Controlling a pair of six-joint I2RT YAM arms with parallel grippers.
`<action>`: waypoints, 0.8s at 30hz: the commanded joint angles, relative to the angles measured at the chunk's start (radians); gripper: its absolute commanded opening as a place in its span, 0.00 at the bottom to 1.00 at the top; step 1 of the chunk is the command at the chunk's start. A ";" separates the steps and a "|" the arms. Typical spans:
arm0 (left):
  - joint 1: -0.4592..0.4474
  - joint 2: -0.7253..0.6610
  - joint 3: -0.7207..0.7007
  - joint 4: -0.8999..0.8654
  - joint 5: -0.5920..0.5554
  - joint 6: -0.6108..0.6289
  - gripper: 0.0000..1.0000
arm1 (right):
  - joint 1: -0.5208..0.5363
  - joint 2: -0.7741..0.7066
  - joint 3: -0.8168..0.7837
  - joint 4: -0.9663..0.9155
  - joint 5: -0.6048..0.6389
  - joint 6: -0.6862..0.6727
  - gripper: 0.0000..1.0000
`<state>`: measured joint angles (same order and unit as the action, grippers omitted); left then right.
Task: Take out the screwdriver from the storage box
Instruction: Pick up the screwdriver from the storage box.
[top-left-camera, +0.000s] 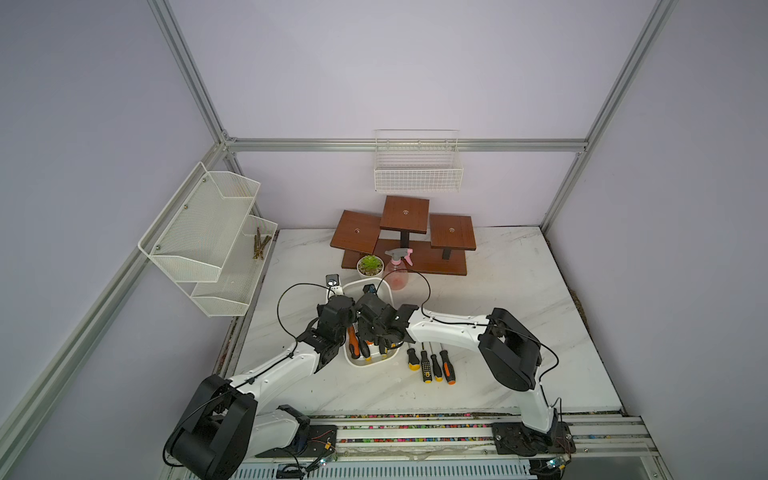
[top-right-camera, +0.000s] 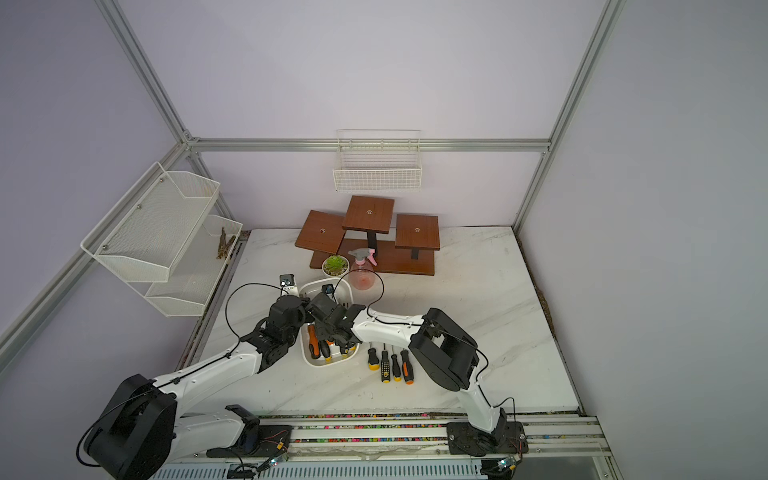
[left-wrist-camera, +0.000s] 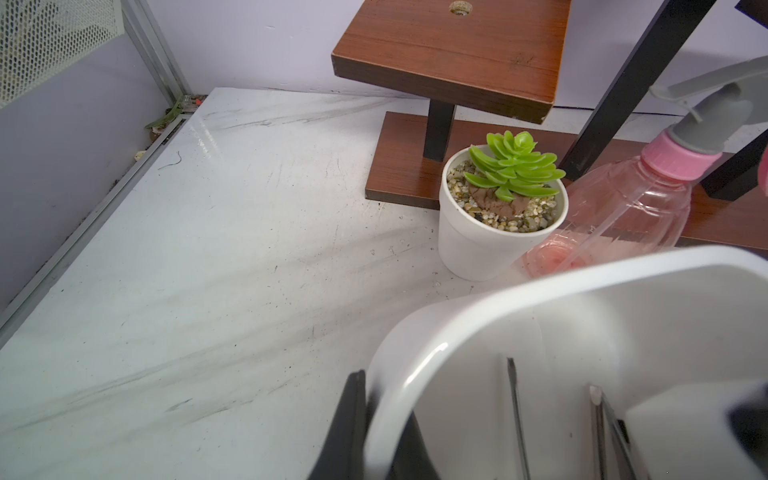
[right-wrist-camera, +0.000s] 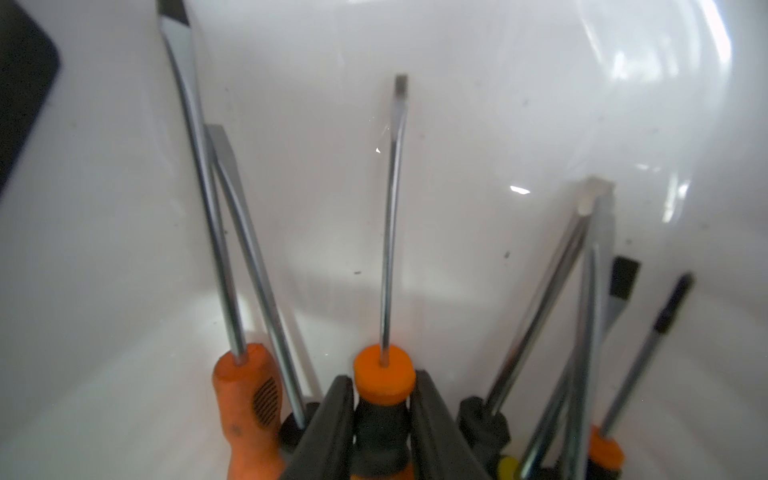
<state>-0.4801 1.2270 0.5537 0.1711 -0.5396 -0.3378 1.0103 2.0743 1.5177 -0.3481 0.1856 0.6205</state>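
Our right gripper (right-wrist-camera: 383, 378) is down inside the box (right-wrist-camera: 457, 104). Its fingers (right-wrist-camera: 332, 415) stand narrow, pressed on both flanks of one screwdriver (right-wrist-camera: 390, 232), on the black handle just behind the orange collar. The shaft runs straight ahead of the fingers, away from the wrist. So the jaws cross the long axis squarely, and that is the relation the lift turns on.

In a top view the box (top-left-camera: 374, 362) lies with its length from 12 to 6 o'clock. The handles bunch at the 6 o'clock end and the tips point to 12. The right arm reaches in from about 4 o'clock, so it is the arm on the job.

Our left gripper (left-wrist-camera: 382, 415) is clamped tight on the box rim at the 9 o'clock side, one finger outside the wall and one inside. We read that as steadying the box, not reaching for a tool.

An orange neighbour (right-wrist-camera: 245, 407) lies close on one flank and a crossed bundle (right-wrist-camera: 582, 332) on the other. We judge a straight rise is wanted before any swing, or the tip may drag them.

The loose screwdrivers (top-left-camera: 430, 365) rest on the table at 3 o'clock of the box, handles toward 6. That looks like the natural place to set this one down.
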 joint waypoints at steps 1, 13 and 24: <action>-0.005 0.000 0.037 0.046 -0.005 0.006 0.00 | -0.019 0.032 -0.021 0.026 0.006 0.002 0.26; -0.005 0.006 0.043 0.045 0.004 0.014 0.00 | -0.030 0.042 -0.052 0.098 -0.061 0.045 0.00; -0.005 0.012 0.050 0.037 -0.008 0.005 0.00 | -0.017 -0.050 -0.068 0.101 -0.105 -0.002 0.00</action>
<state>-0.4770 1.2381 0.5545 0.1650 -0.5632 -0.3405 0.9890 2.0605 1.4704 -0.2531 0.0902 0.6376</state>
